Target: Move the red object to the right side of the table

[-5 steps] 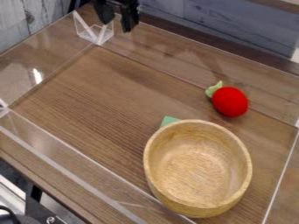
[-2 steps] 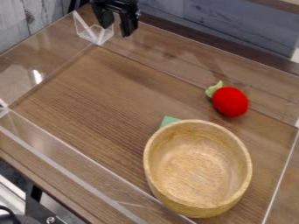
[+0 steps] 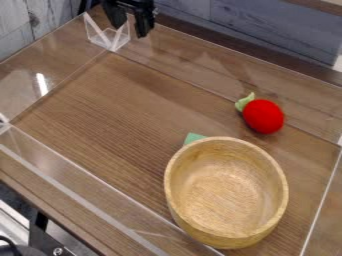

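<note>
The dark fingers [image 3: 134,20] hang spread wide apart with nothing between them, pointing down over the far left corner of the table [image 3: 120,110], just beside the low clear acrylic wall [image 3: 104,38] that meets there. Only the lower part of the gripper shows; the rest runs off the top of the view.

Well apart from the fingers, the red object [image 3: 263,115] lies on the wood-grain surface right of the middle, towards the far edge, its green leafy top turned toward the far left corner. Nothing touches it.

Nearer the front edge, towards the right front corner, stands a large light wooden bowl [image 3: 227,192], upright and hollow side up. A small green scrap [image 3: 195,138] peeks out at the bowl's far rim.
</note>
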Robot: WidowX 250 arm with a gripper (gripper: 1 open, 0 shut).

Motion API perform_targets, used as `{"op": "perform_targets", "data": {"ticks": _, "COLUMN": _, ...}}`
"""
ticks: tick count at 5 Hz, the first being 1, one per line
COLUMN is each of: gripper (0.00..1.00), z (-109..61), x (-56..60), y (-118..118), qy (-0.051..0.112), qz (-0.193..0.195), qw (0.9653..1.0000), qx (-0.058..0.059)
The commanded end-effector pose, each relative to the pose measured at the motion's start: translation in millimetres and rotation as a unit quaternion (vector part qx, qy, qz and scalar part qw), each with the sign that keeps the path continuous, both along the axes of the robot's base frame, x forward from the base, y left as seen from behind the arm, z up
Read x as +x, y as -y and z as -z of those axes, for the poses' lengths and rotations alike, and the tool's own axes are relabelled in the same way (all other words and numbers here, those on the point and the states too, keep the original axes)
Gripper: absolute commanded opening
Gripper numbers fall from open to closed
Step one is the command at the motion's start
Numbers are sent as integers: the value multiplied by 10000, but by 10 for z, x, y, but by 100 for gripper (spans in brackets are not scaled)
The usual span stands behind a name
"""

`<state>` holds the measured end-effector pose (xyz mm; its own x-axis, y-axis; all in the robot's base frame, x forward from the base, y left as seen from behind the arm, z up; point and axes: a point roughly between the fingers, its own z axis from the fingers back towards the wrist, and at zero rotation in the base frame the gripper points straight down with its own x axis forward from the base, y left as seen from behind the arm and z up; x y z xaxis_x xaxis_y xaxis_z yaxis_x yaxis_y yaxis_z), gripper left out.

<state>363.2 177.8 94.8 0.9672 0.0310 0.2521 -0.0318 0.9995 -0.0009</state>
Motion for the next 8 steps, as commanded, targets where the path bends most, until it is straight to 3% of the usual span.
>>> {"op": "perform_targets", "data": {"ticks": 1, "gripper": 100, "z": -208, "x": 87, "y": -96, "qy": 283, "qz": -653, "qw": 9973, "qx": 178}}
{"op": "perform_targets", "data": {"ticks": 2, "gripper": 100, "z": -233, "x": 110, "y": -29, "qy": 322, "qz": -1172, "qw": 9925, "qx": 145}}
{"op": "perform_targets", "data": {"ticks": 4, "gripper": 100, "z": -633, "x": 78, "y": 47, "qy": 409, "qz": -704, "qw": 9967, "qx": 64}}
{"op": "perform_targets", "data": {"ticks": 5, "gripper": 100, "z": -613, "x": 25, "y": 220, "qy": 408, "qz": -399, "qw": 9984, "qx": 21}}
{"op": "perform_targets", "data": {"ticks": 6, "gripper": 100, "z": -500, "x": -43, "y": 360, "qy": 300, "qz": -159, "qw": 9994, "qx": 5}}
{"op": "perform_targets", "data": {"ticks": 8, "gripper": 100, "z": -197, "x": 114, "y": 324, "qy": 242, "qz": 279, "qw": 9993, "qx": -17}}
